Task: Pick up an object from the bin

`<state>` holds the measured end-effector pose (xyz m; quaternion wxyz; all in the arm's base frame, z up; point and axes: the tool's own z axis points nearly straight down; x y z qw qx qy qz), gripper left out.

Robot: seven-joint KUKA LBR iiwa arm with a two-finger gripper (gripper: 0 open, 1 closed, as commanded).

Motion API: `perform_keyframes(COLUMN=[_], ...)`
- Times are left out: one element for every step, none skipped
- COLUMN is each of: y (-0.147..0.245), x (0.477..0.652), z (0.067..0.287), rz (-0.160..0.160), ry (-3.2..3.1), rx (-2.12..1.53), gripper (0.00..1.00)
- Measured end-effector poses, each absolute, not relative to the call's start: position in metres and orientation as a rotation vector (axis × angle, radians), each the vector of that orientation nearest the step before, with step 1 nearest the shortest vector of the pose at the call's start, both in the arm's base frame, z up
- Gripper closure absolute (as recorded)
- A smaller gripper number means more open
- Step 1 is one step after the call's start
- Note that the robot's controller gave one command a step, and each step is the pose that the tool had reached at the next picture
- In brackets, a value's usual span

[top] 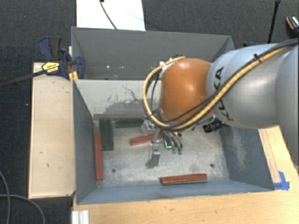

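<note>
Where it hung, tool (161, 148): centre of bin (86, 139); opening and load could not be told.
Nearest thing: short red-brown bar (141, 140), just beside tool, 9 o'clock.
Risk: judged off-centre closure would nudge bar away.

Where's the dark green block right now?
The dark green block sits in the left part of the bin, beside the long red bar along the left wall.

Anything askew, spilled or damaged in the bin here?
Nothing stands out. One red bar lies along the left wall, another red bar by the near wall, a short red bar mid-floor beside the gripper, and dark green bars at back left. The bin's back wall is scuffed, seemingly plain wear.
</note>
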<state>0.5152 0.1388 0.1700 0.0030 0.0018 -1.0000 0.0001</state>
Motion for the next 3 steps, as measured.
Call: perform_keyframes(y=[0.164, 0.112, 0.116], x=[0.57, 0.559, 0.56], z=[0.067, 0.07, 0.071], rz=[-0.003, 0.003, -0.002], ry=[-3.14, -3.14, -3.142], rx=[-0.11, -0.087, -0.087], gripper=[0.0, 0.0, 1.0])
